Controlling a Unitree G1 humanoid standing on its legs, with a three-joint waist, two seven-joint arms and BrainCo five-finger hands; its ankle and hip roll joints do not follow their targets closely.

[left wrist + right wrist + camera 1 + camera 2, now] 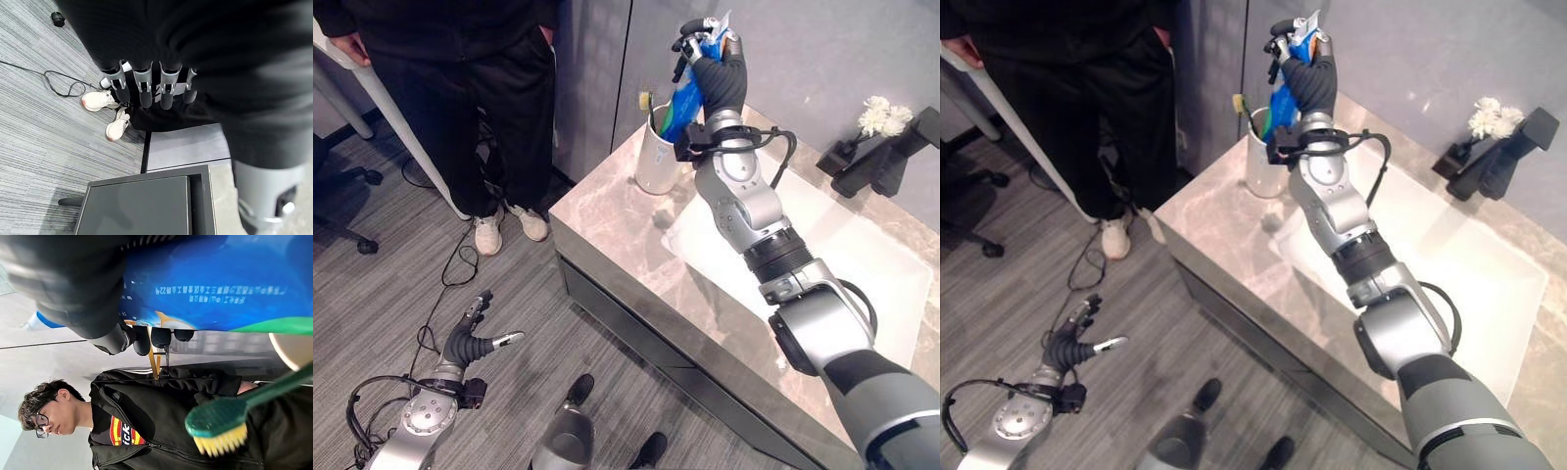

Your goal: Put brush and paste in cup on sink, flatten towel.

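My right hand [720, 78] is raised over the back left corner of the counter, shut on a blue toothpaste tube [688, 98]. The tube slants down, and its lower end reaches the mouth of a white cup [656, 162] standing on the marble counter [607, 211]. A green toothbrush with yellow bristles [647, 101] stands in that cup, head up. In the right wrist view the tube [220, 289] lies across my curled fingers, with the brush head [215, 428] close by. My left hand [470, 343] hangs low over the floor, open and holding nothing.
A white sink basin [862, 264] is set into the counter right of the cup. A black faucet [881, 162] and white flowers [884, 117] stand at the back right. A person in black [480, 78] stands on the grey floor left of the counter.
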